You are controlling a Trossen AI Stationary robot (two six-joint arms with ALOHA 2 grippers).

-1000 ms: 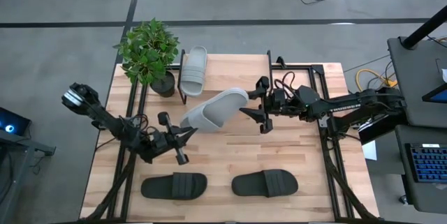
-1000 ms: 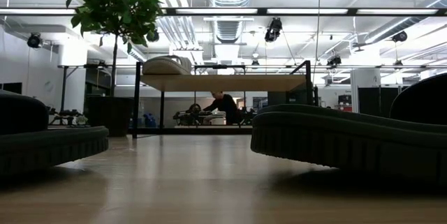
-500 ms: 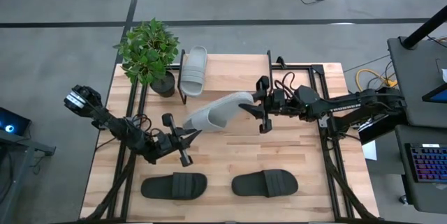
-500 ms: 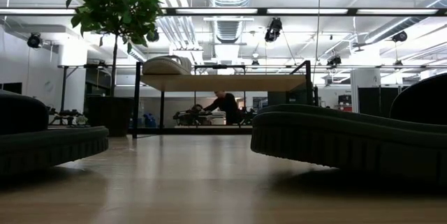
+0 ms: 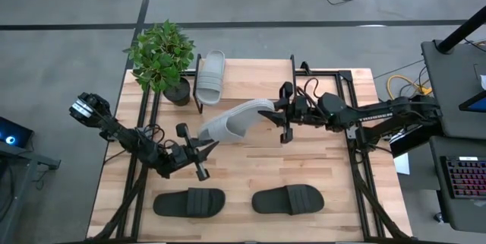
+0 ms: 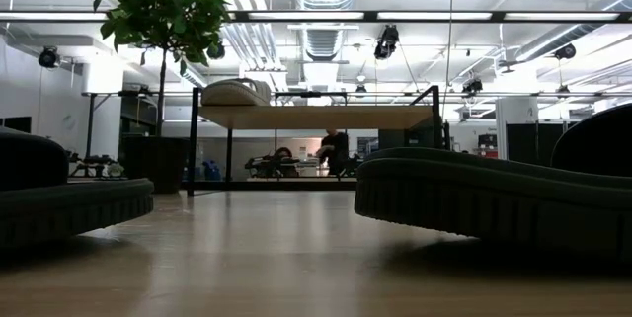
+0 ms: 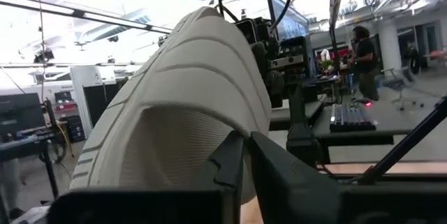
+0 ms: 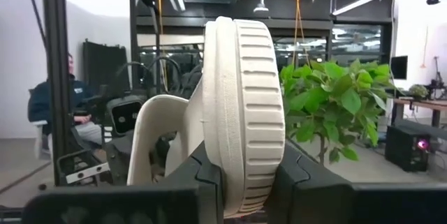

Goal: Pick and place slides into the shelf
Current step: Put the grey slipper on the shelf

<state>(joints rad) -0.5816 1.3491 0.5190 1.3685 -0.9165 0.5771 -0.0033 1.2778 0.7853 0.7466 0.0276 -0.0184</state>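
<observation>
- Two pincers share one light grey slide [image 5: 234,120] above the middle of the table [image 5: 319,160] in the high view: the left pincer [image 5: 203,147] grips one end, the right pincer [image 5: 279,115] is clamped on the other. A second grey slide [image 5: 210,77] lies on the shelf [image 5: 250,80] along the table's far edge, at its left end beside the potted plant [image 5: 161,55]. Two black slides [image 5: 189,202] rest near the front edge.
- Low view: the shelved grey slide [image 6: 237,91] sits at the board's left end; the rest of the shelf board [image 6: 336,117] is free. Black slides fill both sides of the foreground.
- Left wrist view: the grooved grey strap [image 7: 181,105] fills the middle of the frame, narrow fingers [image 7: 230,168] pinching its rim.
- Right wrist view: the slide [image 8: 241,112] stands on edge, squeezed across its thick sole by the fingers [image 8: 209,175].
- Judging by looks, it is light, springy foam; the sole's edge gives the firmest hold, and the strap would probably flex.
</observation>
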